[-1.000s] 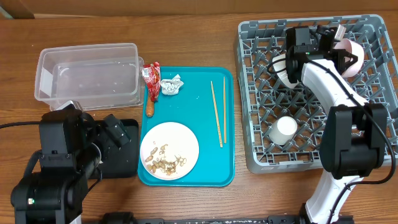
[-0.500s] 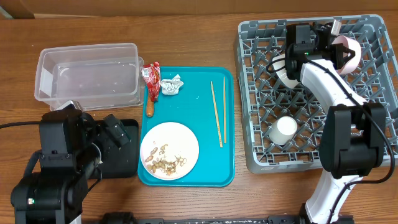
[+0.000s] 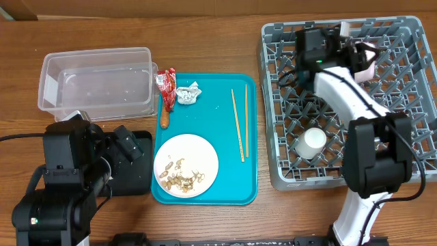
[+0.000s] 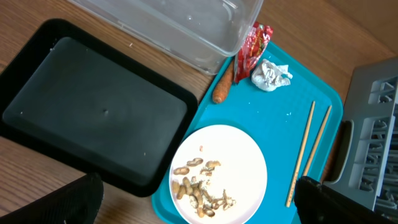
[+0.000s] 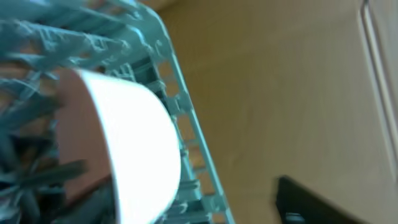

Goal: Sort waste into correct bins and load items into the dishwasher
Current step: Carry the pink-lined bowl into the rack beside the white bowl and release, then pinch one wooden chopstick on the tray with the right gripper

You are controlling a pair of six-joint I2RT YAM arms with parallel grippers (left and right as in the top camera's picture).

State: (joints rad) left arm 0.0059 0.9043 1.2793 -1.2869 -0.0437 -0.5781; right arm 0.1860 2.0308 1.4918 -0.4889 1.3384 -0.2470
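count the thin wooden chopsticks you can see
2. Both thin wooden chopsticks lie nearly parallel on the right side of the teal plastic tray, the second just right of the first, between the white round plate and the grey dish rack. None appears hidden.

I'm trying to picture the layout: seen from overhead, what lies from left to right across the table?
clear plastic rectangular tub → red shiny snack wrapper → small silvery-white paper wad → thin wooden chopsticks → large grey plastic dish rack
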